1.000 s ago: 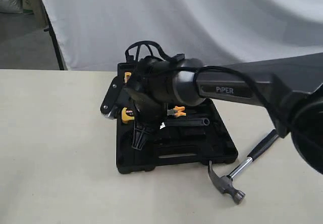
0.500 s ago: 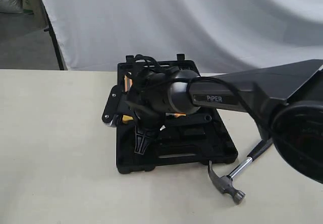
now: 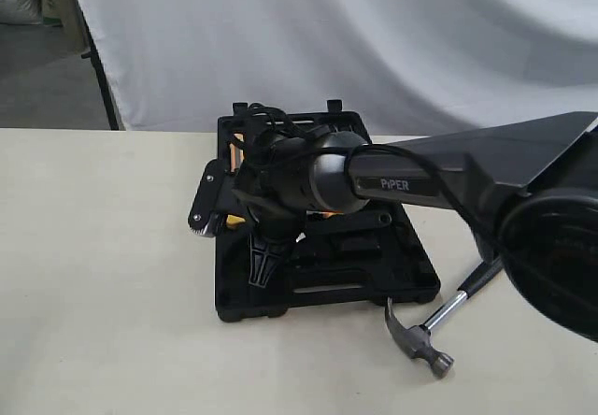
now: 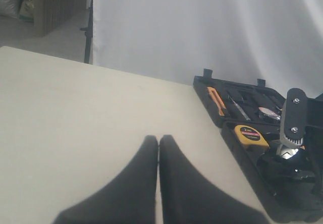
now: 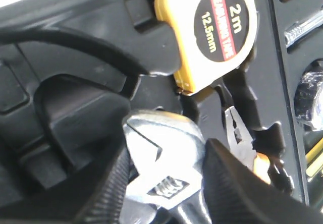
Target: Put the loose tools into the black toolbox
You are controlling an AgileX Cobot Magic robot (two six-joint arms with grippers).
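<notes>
The black toolbox lies open on the table, its moulded tray filling the right wrist view. My right gripper points down into it, shut on the silver head of the adjustable wrench, which sits between the ribbed fingers. The wrench head hangs just above a recess beside the yellow tape measure. The claw hammer lies loose on the table off the toolbox's front right corner. My left gripper is shut over bare table, left of the toolbox, holding nothing.
Orange-handled pliers lie in their recess next to the wrench head. The right arm stretches across the toolbox from the right. A white curtain hangs behind the table.
The right arm has dropped lower and shifted slightly left over the toolbox with the wrench in its grip. It has hardly moved in the last half second. The hammer has stayed put.
</notes>
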